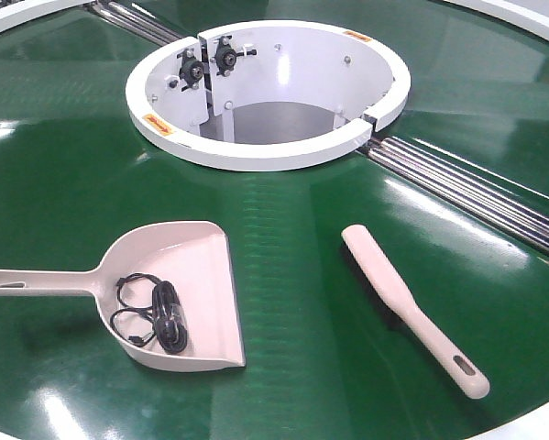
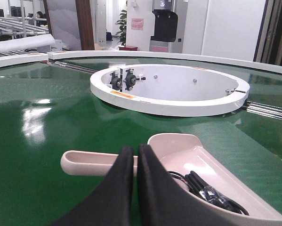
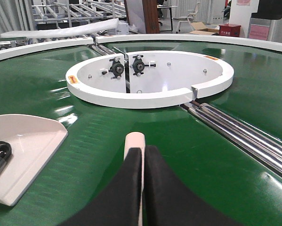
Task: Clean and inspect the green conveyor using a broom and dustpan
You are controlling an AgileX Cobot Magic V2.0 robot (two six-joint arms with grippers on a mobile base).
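Note:
The green conveyor (image 1: 283, 220) fills the front view. On it lies the pale pink dustpan (image 1: 187, 266), handle pointing left, with a coiled black cable (image 1: 159, 316) inside. To its right the pink broom (image 1: 398, 298) lies bristles down, its slotted handle toward the near right. Neither gripper shows in the front view. My left gripper (image 2: 132, 149) is shut and empty, hovering in front of the dustpan (image 2: 178, 150) where handle meets scoop. The right gripper (image 3: 143, 149) is also shut and empty, lined up over the broom (image 3: 134, 140), whose far tip shows beyond the fingertips.
A white ring-shaped housing (image 1: 256, 151) with black bearings stands in the belt's middle. Silver rollers (image 1: 476, 188) run in a gap from the ring toward the right, and more (image 1: 137, 23) at the back left. A white rim (image 1: 540, 422) edges the belt at the near right.

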